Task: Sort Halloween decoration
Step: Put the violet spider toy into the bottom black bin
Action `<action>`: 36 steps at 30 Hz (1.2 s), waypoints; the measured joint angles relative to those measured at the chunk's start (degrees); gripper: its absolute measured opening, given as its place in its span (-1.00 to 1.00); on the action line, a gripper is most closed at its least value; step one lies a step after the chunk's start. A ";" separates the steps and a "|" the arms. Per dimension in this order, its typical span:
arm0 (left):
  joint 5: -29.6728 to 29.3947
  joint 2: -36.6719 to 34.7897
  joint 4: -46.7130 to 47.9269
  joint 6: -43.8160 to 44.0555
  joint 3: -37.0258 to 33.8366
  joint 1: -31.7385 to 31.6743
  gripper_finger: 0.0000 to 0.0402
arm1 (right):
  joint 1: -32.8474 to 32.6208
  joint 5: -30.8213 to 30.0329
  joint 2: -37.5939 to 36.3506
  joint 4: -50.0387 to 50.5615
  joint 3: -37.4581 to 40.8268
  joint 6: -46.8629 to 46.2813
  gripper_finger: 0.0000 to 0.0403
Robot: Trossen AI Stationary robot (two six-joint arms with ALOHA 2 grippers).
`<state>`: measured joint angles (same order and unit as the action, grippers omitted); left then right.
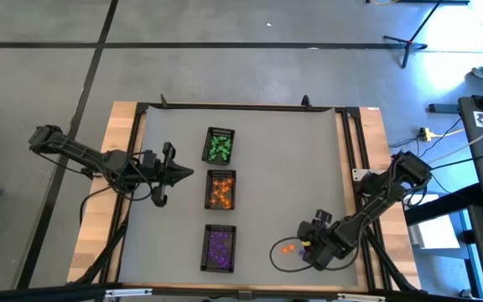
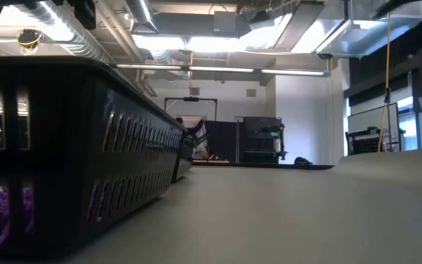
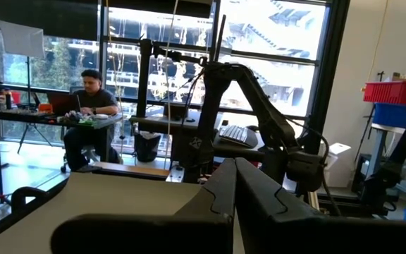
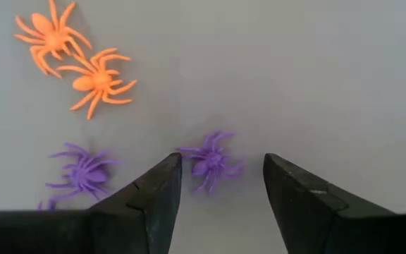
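Right gripper (image 4: pixel 220 194) low over the table (image 1: pixel 309 168) at its near right part, jaws half open, holding nothing. A purple spider (image 4: pixel 210 164) lies flat on the table between its fingertips, not touched. Second purple spider (image 4: pixel 83 169) lies just beside it, outside the jaws. Two orange spiders (image 4: pixel 72 60) lie a bit farther out, legs touching each other. In the high view these loose trinkets show as a small orange spot (image 1: pixel 288 247) next to the right gripper (image 1: pixel 309 250).

Three black mesh trays in a row mid-table: purple tray (image 1: pixel 219 249) nearest, holding purple pieces; orange tray (image 1: pixel 220 190) in the middle; green tray (image 1: pixel 219 145) farthest.

Left gripper (image 1: pixel 184 174) at the left side, beside the orange tray, fingers (image 3: pixel 259 197) pressed together, empty, raised and pointing level across the table.

Beyond the table, a person (image 3: pixel 87 106) sits at a desk.
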<state>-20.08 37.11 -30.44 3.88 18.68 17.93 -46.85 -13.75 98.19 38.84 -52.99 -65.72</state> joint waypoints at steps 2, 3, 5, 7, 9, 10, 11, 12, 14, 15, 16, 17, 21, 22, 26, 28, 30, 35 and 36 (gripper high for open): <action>0.00 0.01 0.00 0.00 0.00 0.00 -1.00 | -0.06 -0.06 0.44 0.06 -0.04 0.10 0.00; -0.02 0.02 0.01 0.00 0.00 0.00 -1.00 | -0.07 0.01 0.50 0.02 -0.04 0.28 -0.02; 0.00 0.02 0.00 0.00 0.00 0.00 -1.00 | 0.00 0.52 0.52 -0.11 -0.09 0.92 -0.10; -0.02 0.02 0.00 0.00 0.00 0.00 -1.00 | 0.00 0.84 0.37 -0.25 -0.11 1.55 -0.23; -0.01 0.00 0.01 0.00 0.00 0.00 -1.00 | 0.00 0.93 0.25 -0.36 -0.09 1.79 -0.37; 0.00 0.02 0.01 0.00 0.01 0.00 -1.00 | 0.00 0.93 0.02 -0.28 -0.07 1.88 -0.44; -0.01 0.02 0.00 0.00 0.00 -0.01 -1.00 | 0.00 0.89 -0.17 -0.02 0.00 2.10 -0.50; 0.00 0.02 0.01 0.00 0.00 -0.01 -1.00 | 0.00 0.88 -0.36 0.14 0.06 2.76 -0.56; 0.00 0.02 0.09 0.00 0.00 0.00 -1.00 | 0.00 0.85 -1.11 0.50 0.16 3.11 -0.67; 0.00 0.02 0.11 0.00 0.00 -0.01 -1.00 | 0.00 0.74 -1.51 0.87 0.21 3.15 -0.72; -0.01 0.00 0.12 0.02 0.00 -0.01 -1.00 | 0.00 0.52 -2.00 0.95 0.28 3.17 -0.76; -0.01 0.01 0.21 0.00 0.00 0.00 -1.00 | 0.00 0.16 -2.49 0.86 0.28 3.20 -0.79; 0.00 0.00 0.39 0.00 0.00 -0.02 -1.00 | 0.03 -1.81 -4.32 0.62 0.28 3.96 -0.89; 0.00 0.01 0.42 0.00 0.00 0.00 -1.00 | 0.17 -2.34 -4.78 0.51 0.26 4.38 -0.91; 0.00 0.00 0.42 0.00 0.00 0.00 -1.00 | 1.88 -4.28 -6.35 -0.07 0.26 5.91 -0.98; -0.02 0.02 0.42 0.00 0.01 0.00 -1.00 | 3.21 -4.63 -6.63 -1.83 0.24 8.27 -0.99; 0.00 0.02 0.42 0.00 0.00 -0.02 -1.00 | 4.83 -4.62 -6.67 -4.57 0.22 11.46 -0.99; -0.01 0.01 0.42 0.00 0.00 0.00 -1.00 | 9.15 -2.66 -6.71 -12.81 0.15 19.50 -1.00; 0.00 0.01 0.42 0.00 0.00 -0.02 -1.00 | 9.98 -2.27 -6.71 -14.66 0.15 20.95 -1.00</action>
<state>-20.08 37.11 -30.02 3.88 18.68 17.91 -36.87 -16.01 91.48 24.18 -52.84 -44.78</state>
